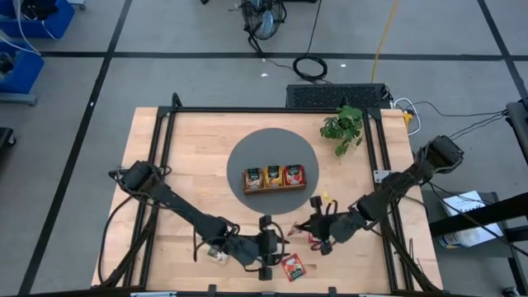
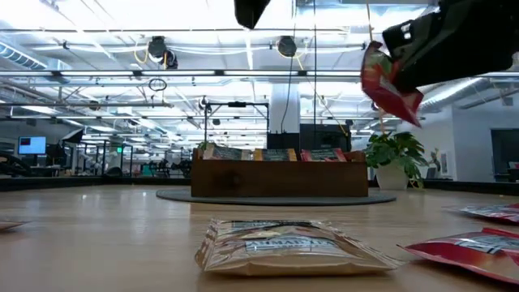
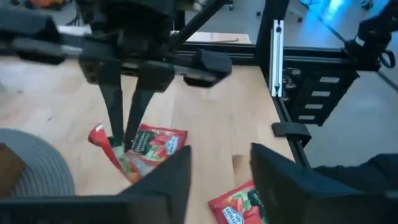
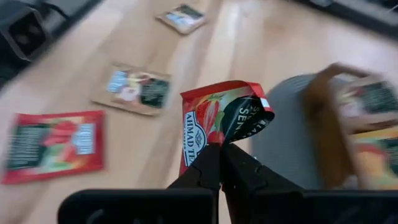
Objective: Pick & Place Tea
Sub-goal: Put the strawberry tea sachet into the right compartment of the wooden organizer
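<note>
Now we carry the pinched red sachet to the left gripper.

Our right gripper [image 4: 221, 152] is pressed together on 1 red sachet [image 4: 214, 118], held clear above the table near the grey mat [image 1: 247, 153]. We should keep the pinch firm, meet the left gripper, and release once it has hold of the sachet. Our left gripper [image 1: 266, 243] is moving and opening to take the sachet near the front edge, beside another red sachet [image 1: 293, 266] lying on the wood.
</note>
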